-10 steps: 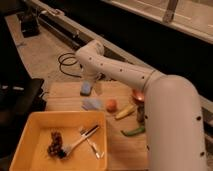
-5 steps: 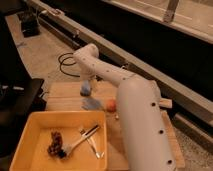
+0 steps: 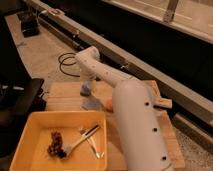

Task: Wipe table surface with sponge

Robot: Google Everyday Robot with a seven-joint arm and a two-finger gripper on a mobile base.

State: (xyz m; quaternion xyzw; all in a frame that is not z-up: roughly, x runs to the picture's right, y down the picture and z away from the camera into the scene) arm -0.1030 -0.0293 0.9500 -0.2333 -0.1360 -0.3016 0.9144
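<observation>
Farther from the camera than before, the white arm (image 3: pixel 135 125) looks smaller; its gripper (image 3: pixel 86 86) meets the blue sponge (image 3: pixel 85 92) on the wooden table (image 3: pixel 62 97), jaws spread wide, contact unclear.

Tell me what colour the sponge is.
Medium blue. The sponge lies on the table surface, right at the gripper; the camera view shows it best.
</observation>
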